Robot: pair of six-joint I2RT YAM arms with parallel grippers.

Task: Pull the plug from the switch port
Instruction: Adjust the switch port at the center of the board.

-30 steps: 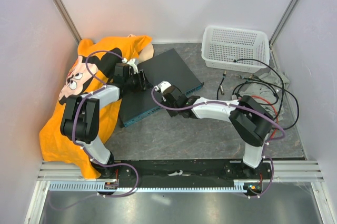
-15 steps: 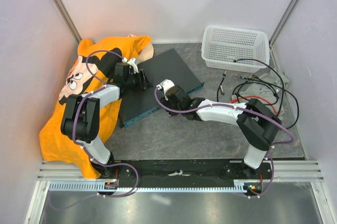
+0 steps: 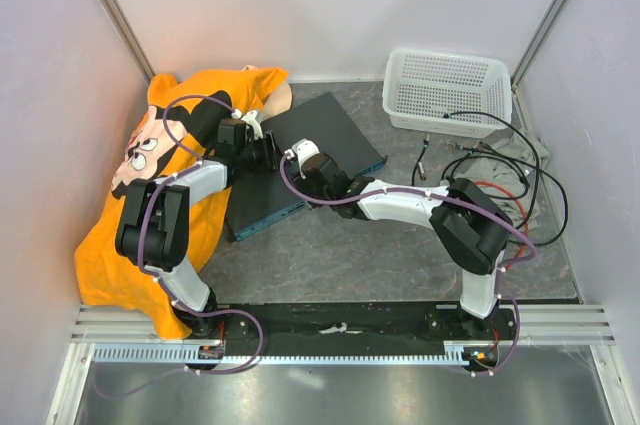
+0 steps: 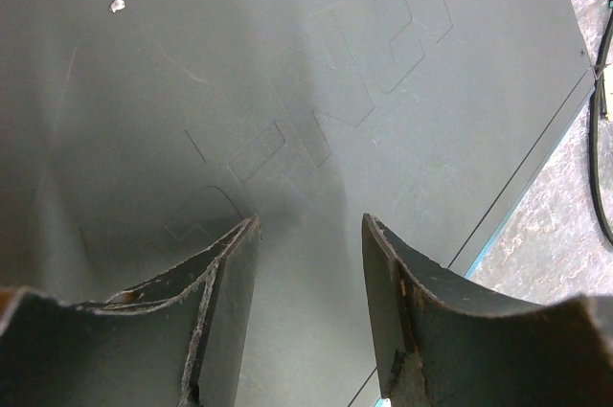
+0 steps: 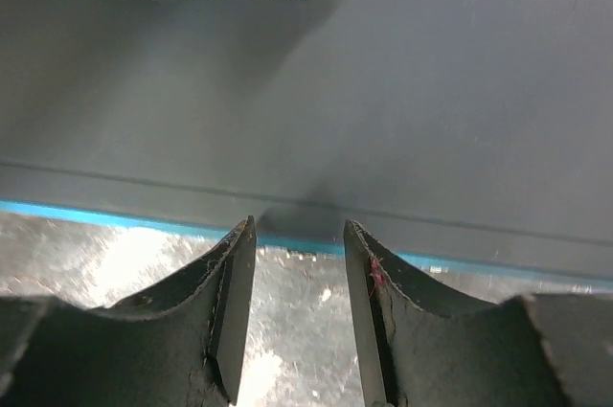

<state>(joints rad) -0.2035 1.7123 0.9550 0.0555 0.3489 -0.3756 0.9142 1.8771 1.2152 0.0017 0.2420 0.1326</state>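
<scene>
Two pincers sit low on the switch. The right pincer (image 5: pixel 299 225) has its jaws a modest way apart with nothing between them, tips over the teal front edge of the switch (image 5: pixel 431 91), where it meets the grey table (image 5: pixel 124 263). The left pincer (image 4: pixel 311 225), also parted and empty, hovers close above the flat dark top, further back. The switch lies angled at mid-table next to an orange shirt (image 3: pixel 150 175). A white basket (image 3: pixel 445 90) and loose black cables (image 3: pixel 500 170) are well apart to the right. No plug shows clearly in any view. The risk, as I judge it, is closing blind on the casing edge instead of the plug. The box could also drag if the left arm isn't pressing it down.
</scene>
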